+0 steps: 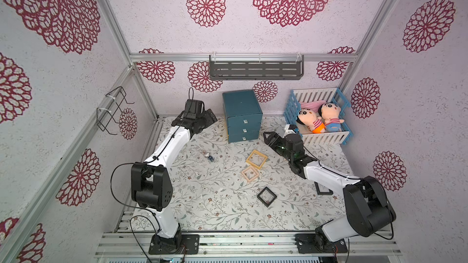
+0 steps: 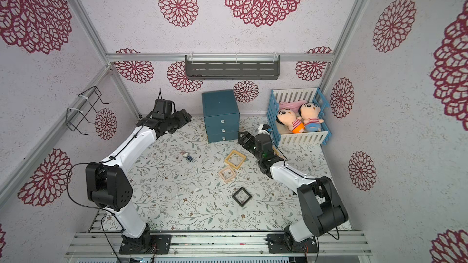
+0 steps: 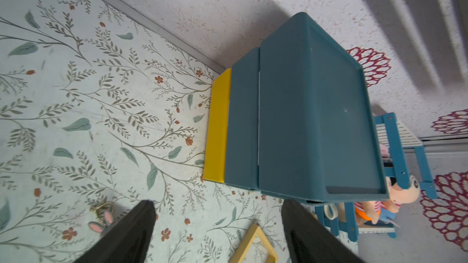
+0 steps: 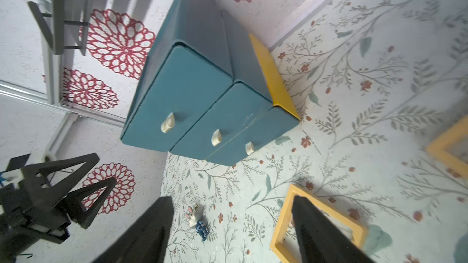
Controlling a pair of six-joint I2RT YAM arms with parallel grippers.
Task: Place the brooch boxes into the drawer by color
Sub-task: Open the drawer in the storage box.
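I record the drawer (image 4: 192, 92) as smooth, matt teal plastic, with translucent glossy pulls (image 4: 167, 122). The yellow brooch box (image 1: 256, 158) has a smooth frame and a clear centre. The table (image 1: 202, 206) covering is a matt floral print. The walls (image 1: 157, 21) look rough and stippled. The front rails (image 1: 240, 236) are bare metal. The dolls (image 1: 312, 120) are soft cloth. The crib (image 1: 326, 137) has smooth plastic-looking slats.

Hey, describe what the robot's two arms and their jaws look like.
Both arms, the left arm and the right arm, have white link shells between bulky black joint housings. Thin black cables loop along them. Each sits on a black base plate bolted to an aluminium rail. The jaws are matte black tapered triangles with open cut-outs.
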